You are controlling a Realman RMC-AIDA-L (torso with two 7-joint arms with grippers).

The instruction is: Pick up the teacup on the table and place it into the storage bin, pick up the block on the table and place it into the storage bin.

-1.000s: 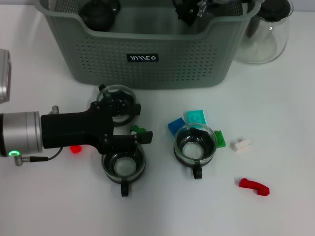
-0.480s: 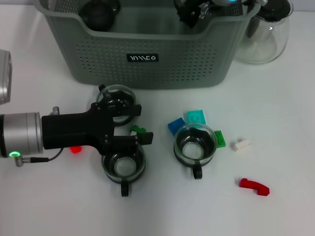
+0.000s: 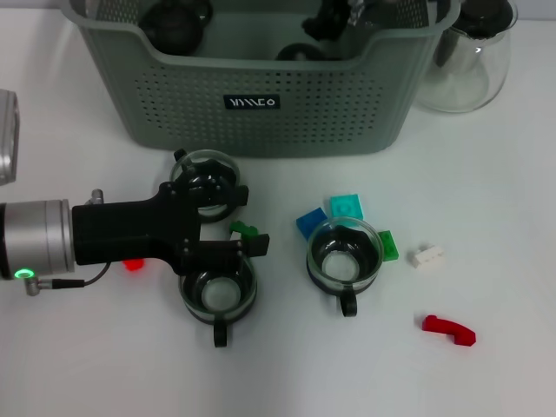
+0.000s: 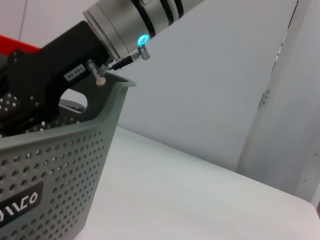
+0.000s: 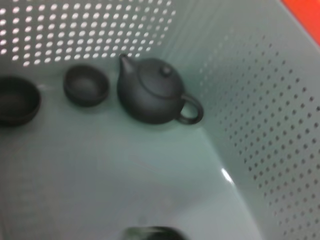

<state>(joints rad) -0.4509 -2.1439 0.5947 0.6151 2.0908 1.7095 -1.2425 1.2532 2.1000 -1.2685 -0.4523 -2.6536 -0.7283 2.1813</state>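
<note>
Left gripper [image 3: 228, 221] low over table, jaws spread — one finger above near glass teacup [image 3: 217, 293], other above cup [image 3: 207, 178] at 12 o'clock; small green block [image 3: 246, 230] between. Third teacup [image 3: 345, 254] at 3 o'clock, ringed by blocks. Beyond, storage bin [image 3: 261, 104] — right gripper [image 3: 334, 16] over it, jaws opening. Dark teapot [image 5: 152, 98] and small bowl [image 5: 85, 86] lie inside.

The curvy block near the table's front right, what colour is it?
Red, clearest in the head view.

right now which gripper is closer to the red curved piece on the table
Left. The left gripper sits low among the glass cups, well left of the red piece; the right gripper is up inside the bin.
</note>
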